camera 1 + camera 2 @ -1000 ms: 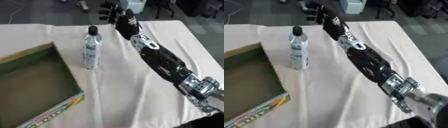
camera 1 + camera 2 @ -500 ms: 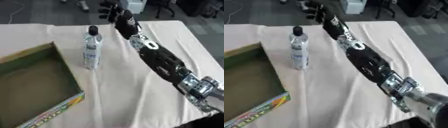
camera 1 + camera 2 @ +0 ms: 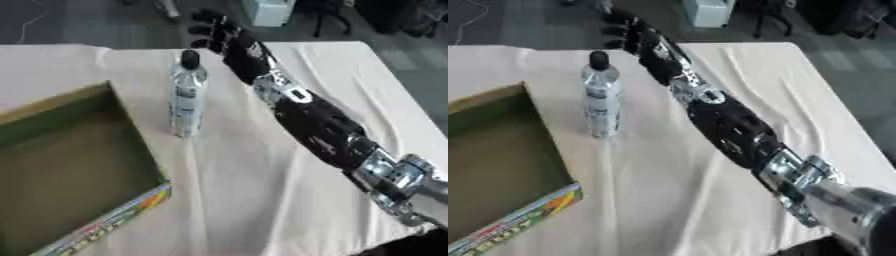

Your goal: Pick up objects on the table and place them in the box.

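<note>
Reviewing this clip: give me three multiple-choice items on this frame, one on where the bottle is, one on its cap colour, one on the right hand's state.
1. The bottle stands:
A. inside the box
B. on the cloth beside the box
C. in the hand

2. Its cap is:
A. black
B. red
C. white

3. The right hand is:
A. shut on the bottle
B. resting in the box
C. open beyond the bottle, apart from it

Key: 1 B, it stands upright right of the box wall; 2 A, dark cap; 3 C, fingers spread, a gap shows.
</note>
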